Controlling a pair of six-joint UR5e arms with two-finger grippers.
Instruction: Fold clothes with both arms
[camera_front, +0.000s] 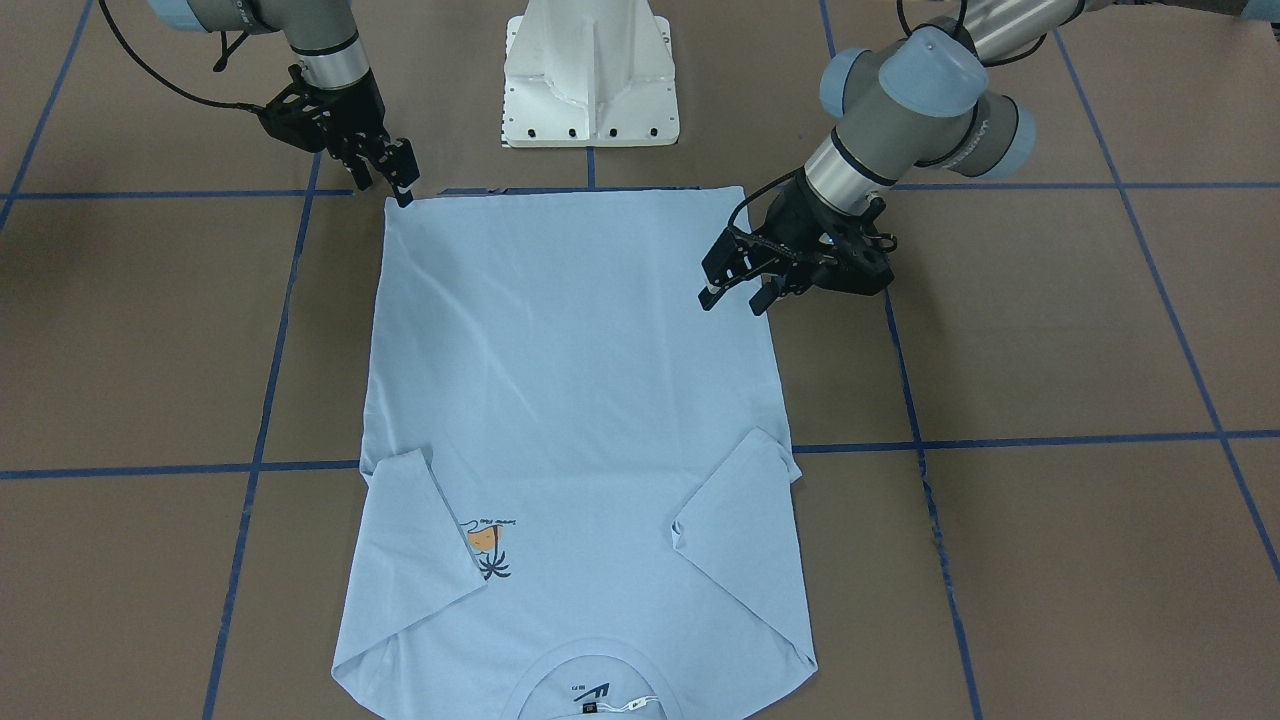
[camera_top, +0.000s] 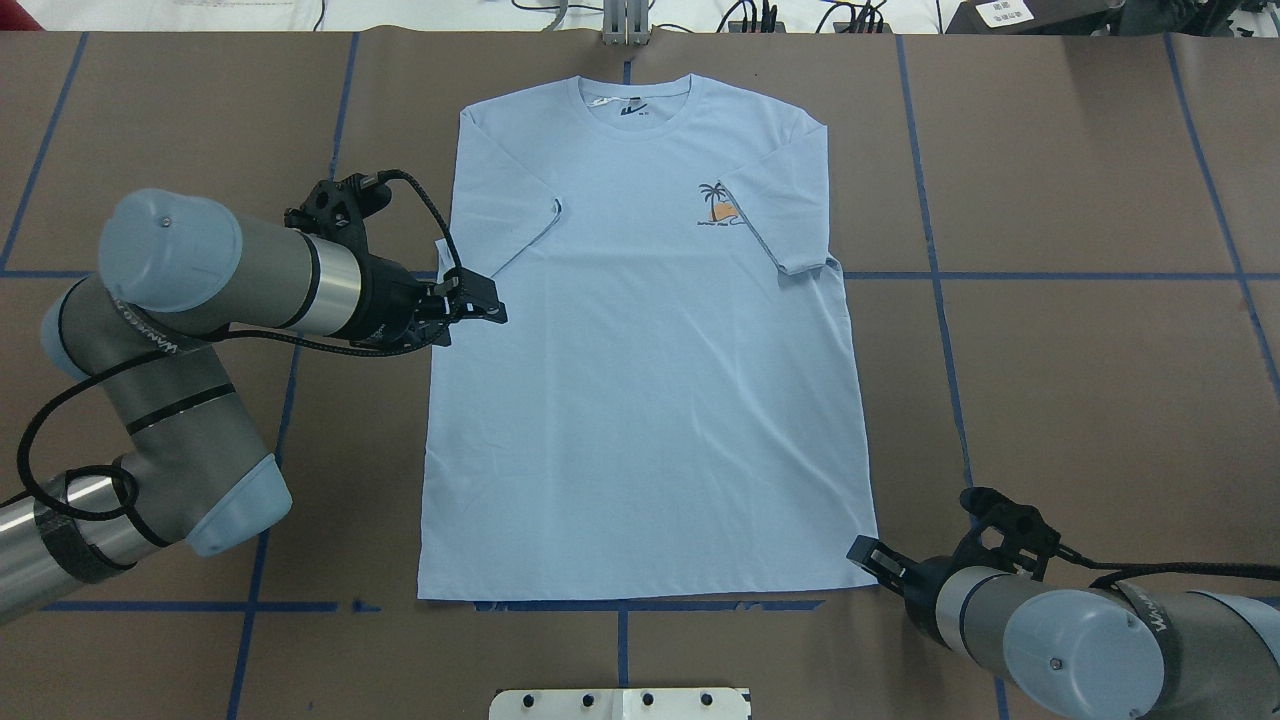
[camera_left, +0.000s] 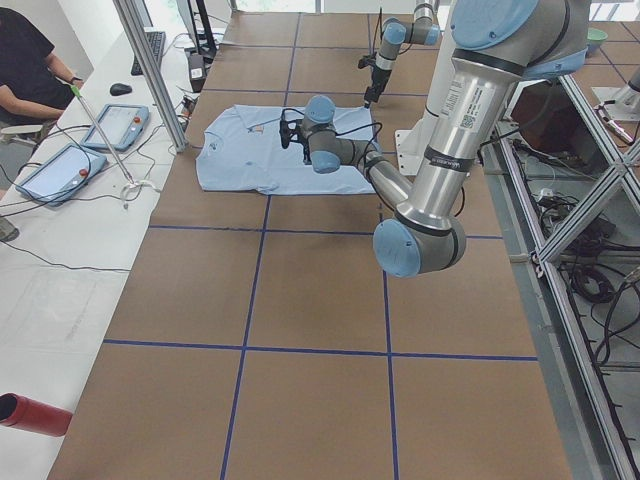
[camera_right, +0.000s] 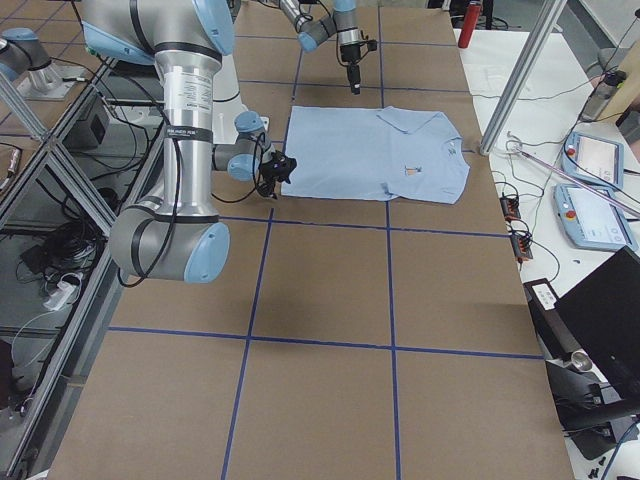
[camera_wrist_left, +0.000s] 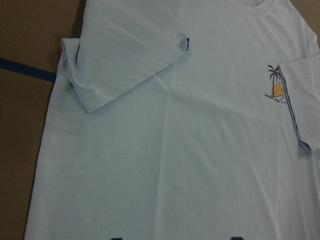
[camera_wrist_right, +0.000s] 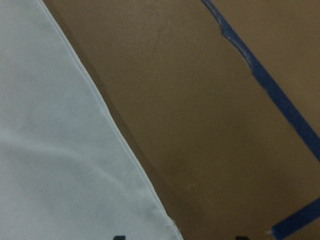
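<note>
The light blue T-shirt (camera_top: 640, 400) lies flat on the brown table, chest up, collar (camera_top: 630, 100) far from the robot. Both short sleeves are folded inward, and one partly covers the palm print (camera_top: 720, 205). My left gripper (camera_top: 487, 301) is open at the shirt's side edge (camera_front: 762, 330), just below the folded sleeve (camera_wrist_left: 130, 60). My right gripper (camera_front: 385, 183) is open at the hem corner (camera_wrist_right: 172, 227) nearest the robot, and that corner sits between its fingertips in the right wrist view. Neither gripper holds cloth.
The white pedestal base (camera_front: 590, 80) stands just behind the hem. Blue tape lines (camera_top: 1090, 278) grid the table. Along the table's far side, a white bench carries control tablets (camera_left: 60, 165) and cables, and a seated person (camera_left: 25, 60) is at one end.
</note>
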